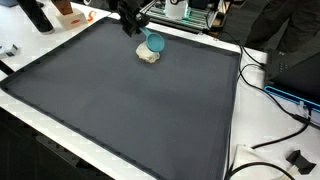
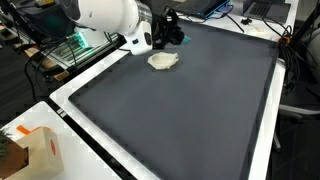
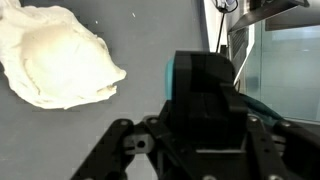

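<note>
The spoon (image 1: 153,42) is teal, and the crumpled dough (image 3: 60,55) is a plain cream-white. The mat (image 1: 130,110) is unpatterned dark grey, the table (image 1: 235,150) rim white, and the gripper (image 1: 140,30) black.

The dough (image 1: 148,57) lies on the mat (image 1: 120,110) near its far edge, the spoon above the mat, held in the gripper (image 1: 138,28).

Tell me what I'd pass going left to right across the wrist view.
cream lump lying on the dark mat → teal object gripped in the hand → pale glassy panel at the right edge.
</note>
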You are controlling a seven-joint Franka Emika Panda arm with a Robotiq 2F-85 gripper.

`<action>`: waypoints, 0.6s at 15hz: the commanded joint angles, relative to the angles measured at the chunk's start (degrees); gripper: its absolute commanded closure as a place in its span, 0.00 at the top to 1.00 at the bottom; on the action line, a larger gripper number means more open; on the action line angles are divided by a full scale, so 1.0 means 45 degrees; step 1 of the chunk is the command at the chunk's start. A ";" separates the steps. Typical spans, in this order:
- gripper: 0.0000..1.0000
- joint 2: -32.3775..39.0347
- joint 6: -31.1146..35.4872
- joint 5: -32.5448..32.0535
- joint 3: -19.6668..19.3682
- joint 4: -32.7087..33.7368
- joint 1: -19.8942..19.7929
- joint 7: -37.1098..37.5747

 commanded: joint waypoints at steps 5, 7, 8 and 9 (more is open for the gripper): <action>0.25 0.0446 -0.0139 0.0747 -0.0098 0.0160 -0.0106 -0.0618; 0.25 0.0552 -0.0133 0.0822 -0.0114 0.0188 -0.0116 -0.0640; 0.25 0.0595 -0.0127 0.0847 -0.0122 0.0199 -0.0118 -0.0656; 0.25 0.0635 -0.0116 0.0869 -0.0133 0.0213 -0.0119 -0.0670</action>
